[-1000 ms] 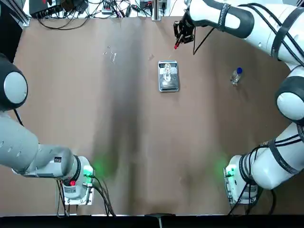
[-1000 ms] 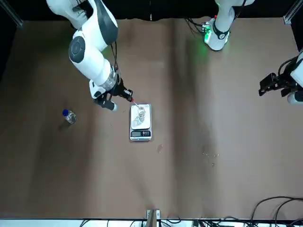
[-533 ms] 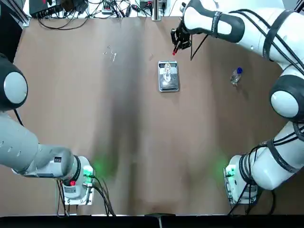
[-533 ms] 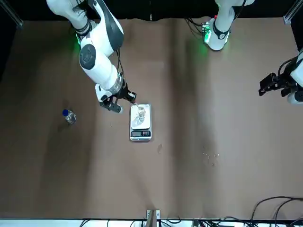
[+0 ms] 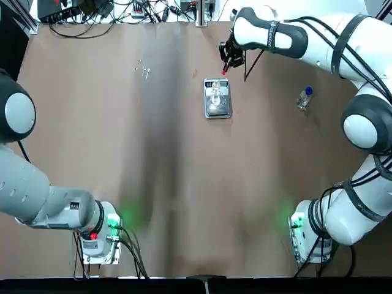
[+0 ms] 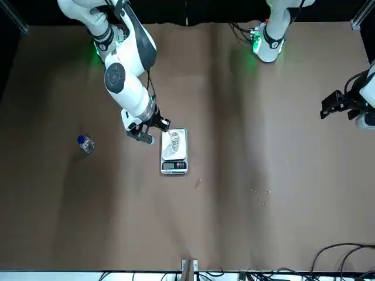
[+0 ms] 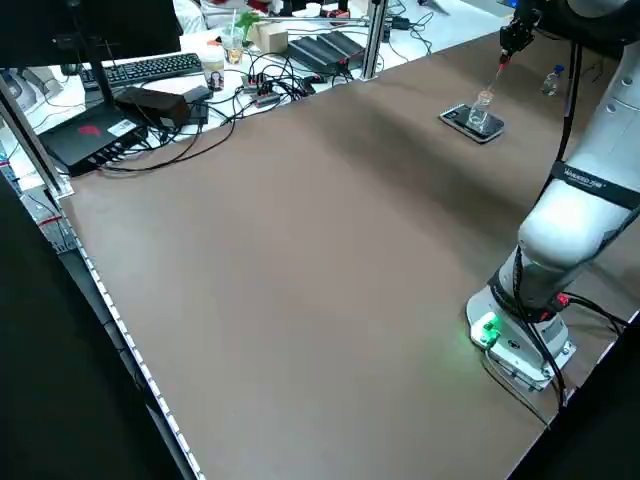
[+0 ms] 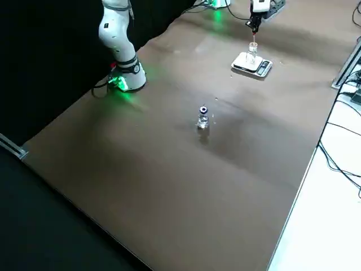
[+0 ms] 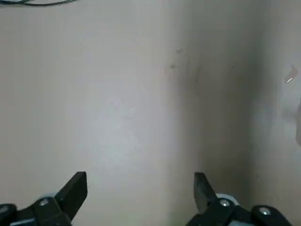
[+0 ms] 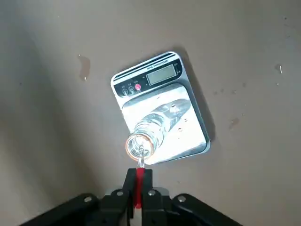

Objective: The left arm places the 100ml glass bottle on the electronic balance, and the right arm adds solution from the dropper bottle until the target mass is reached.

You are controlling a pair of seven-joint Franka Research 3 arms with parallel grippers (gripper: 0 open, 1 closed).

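The balance (image 5: 217, 98) lies flat on the tabletop (image 5: 153, 171), toward the far edge. The glass bottle (image 10: 151, 133) stands upright on the balance pan, its mouth open. The balance display and buttons sit at the end of the unit away from the robot.

The right gripper (image 10: 137, 188) hangs above the bottle, fingers closed narrowly on a red-stemmed dropper (image 10: 138, 181). The dropper's clear tip points down at the bottle mouth, at or just over the rim. In the top view this gripper (image 5: 228, 59) appears just beyond the balance.

The dropper bottle (image 5: 304, 98), with a blue cap, stands on the tabletop well apart from the balance, on the robot's right side.

The left gripper (image 9: 140, 197) is spread wide, holds nothing, and faces bare tabletop at the robot's left edge (image 6: 341, 105).
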